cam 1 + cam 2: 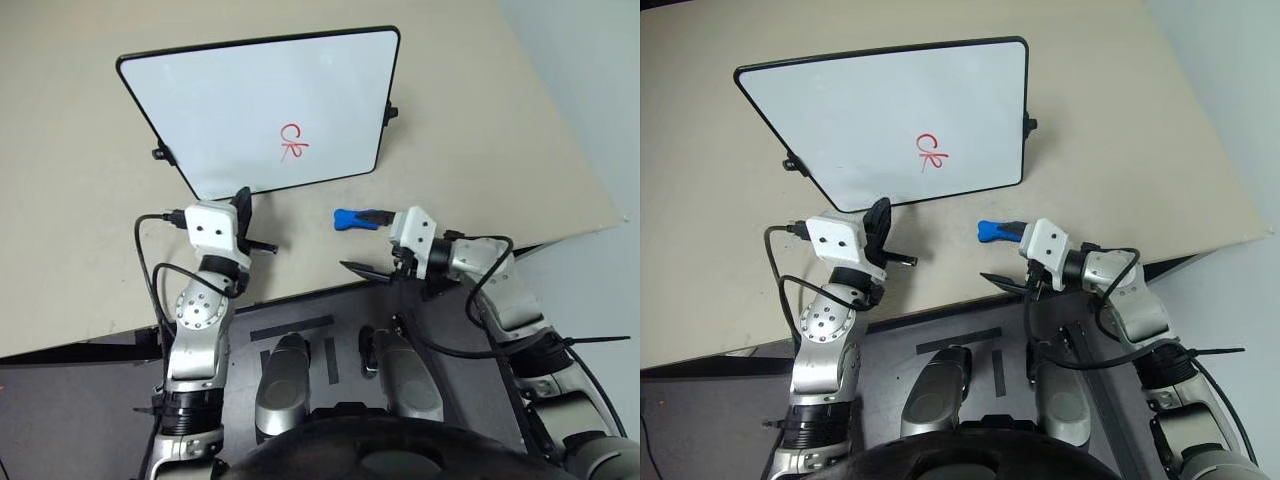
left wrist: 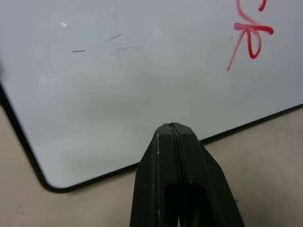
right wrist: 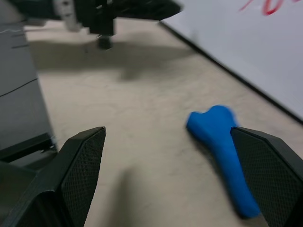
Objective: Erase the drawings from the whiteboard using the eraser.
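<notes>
Eraser [image 3: 221,156] lying on table [image 1: 80,240], just below whiteboard [image 1: 230,110], ungripped.
Right gripper [image 3: 165,165] spread wide beside it; left gripper [image 2: 174,137] pressed closed at board's edge; faint grey smudges and red drawings [image 2: 248,33] clearest from left wrist.

- From my remote station: a beige counter [image 1: 80,220] fills my view under even light.
- Dark grey floor [image 1: 90,400] borders its near edge.
- A pale surface [image 1: 590,90], wall or floor, lies beyond its right edge.
</notes>
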Robot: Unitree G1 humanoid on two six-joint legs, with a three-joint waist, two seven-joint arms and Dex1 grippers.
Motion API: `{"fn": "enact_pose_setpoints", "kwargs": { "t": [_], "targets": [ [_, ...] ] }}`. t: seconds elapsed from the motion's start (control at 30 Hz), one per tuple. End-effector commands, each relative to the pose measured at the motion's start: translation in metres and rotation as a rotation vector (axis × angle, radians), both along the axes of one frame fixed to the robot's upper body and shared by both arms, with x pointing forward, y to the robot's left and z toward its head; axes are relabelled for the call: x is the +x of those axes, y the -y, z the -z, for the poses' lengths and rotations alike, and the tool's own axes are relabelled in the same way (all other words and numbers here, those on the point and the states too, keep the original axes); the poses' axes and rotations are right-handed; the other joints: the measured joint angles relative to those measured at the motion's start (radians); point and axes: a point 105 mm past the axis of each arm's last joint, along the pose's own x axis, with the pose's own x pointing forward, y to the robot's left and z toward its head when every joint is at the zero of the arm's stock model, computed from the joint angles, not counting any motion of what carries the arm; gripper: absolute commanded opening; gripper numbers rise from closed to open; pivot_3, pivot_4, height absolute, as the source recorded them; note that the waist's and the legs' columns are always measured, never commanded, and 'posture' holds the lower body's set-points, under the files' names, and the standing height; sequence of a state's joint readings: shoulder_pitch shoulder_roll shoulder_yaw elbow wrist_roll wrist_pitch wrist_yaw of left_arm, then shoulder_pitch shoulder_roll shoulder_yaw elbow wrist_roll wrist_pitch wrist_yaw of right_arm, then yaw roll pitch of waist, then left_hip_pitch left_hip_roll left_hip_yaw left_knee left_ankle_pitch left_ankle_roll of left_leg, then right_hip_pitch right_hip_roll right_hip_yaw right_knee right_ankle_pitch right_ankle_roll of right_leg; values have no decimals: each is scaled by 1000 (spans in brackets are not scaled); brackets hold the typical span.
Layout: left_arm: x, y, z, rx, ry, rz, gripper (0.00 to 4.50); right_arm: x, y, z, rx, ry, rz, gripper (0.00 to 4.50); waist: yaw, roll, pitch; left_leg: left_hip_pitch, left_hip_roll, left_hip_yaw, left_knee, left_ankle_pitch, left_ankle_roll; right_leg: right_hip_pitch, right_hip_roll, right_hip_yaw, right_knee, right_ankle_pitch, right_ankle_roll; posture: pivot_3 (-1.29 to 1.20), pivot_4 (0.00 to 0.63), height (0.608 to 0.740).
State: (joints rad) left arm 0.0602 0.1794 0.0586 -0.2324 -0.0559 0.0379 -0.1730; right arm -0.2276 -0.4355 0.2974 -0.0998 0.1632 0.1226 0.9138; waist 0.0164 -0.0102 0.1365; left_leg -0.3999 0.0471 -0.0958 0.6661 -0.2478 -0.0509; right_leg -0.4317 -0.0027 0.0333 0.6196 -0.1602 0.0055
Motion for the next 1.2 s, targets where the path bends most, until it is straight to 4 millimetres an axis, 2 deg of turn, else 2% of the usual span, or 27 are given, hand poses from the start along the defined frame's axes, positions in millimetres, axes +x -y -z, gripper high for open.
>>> {"fn": "enact_pose_setpoints", "kwargs": {
  "t": [0.03, 0.13, 0.53, 0.63, 1.0, 1.2],
  "targets": [
    [0, 7, -7, -8, 34, 17, 0, 6, 2, -5, -4, 22, -8, 4452, 0, 0, 0, 0, 0, 0, 0, 0, 0, 0, 0, 0, 0, 0, 0, 0, 150, 740],
    [0, 9, -5, -13, 33, 21, 0, 15, 4, -1, -21, 23, 4, 4452, 0, 0, 0, 0, 0, 0, 0, 0, 0, 0, 0, 0, 0, 0, 0, 0, 150, 740],
    [-2, 9, -4, -27, 37, 6, 0, 27, 9, 6, -54, 23, 16, 4452, 1, 0, 0, 1, 0, 0, 0, 0, 0, 1, 0, 0, 0, 2, -3, 0, 150, 740],
    [-1, 9, -4, -29, 40, 2, 0, 31, 9, 6, -60, 36, 26, 3879, 1, 0, 0, 2, 0, -1, 0, 0, 0, 1, 0, 0, 0, 2, -3, 0, 150, 740],
    [1, 9, -5, -34, 52, -10, 0, 46, 12, -3, -81, 136, 69, 37, 0, 0, 0, 2, 0, -1, -1, 0, 0, 1, 0, 0, 0, 2, -4, 0, 150, 740],
    [0, 7, -7, -34, 58, -16, 0, 46, 7, -14, -70, 194, 42, 14, 0, 0, 0, 2, 0, 0, 0, 0, 0, 1, 0, 0, 0, 3, -5, 0, 150, 740]
  ]
}}
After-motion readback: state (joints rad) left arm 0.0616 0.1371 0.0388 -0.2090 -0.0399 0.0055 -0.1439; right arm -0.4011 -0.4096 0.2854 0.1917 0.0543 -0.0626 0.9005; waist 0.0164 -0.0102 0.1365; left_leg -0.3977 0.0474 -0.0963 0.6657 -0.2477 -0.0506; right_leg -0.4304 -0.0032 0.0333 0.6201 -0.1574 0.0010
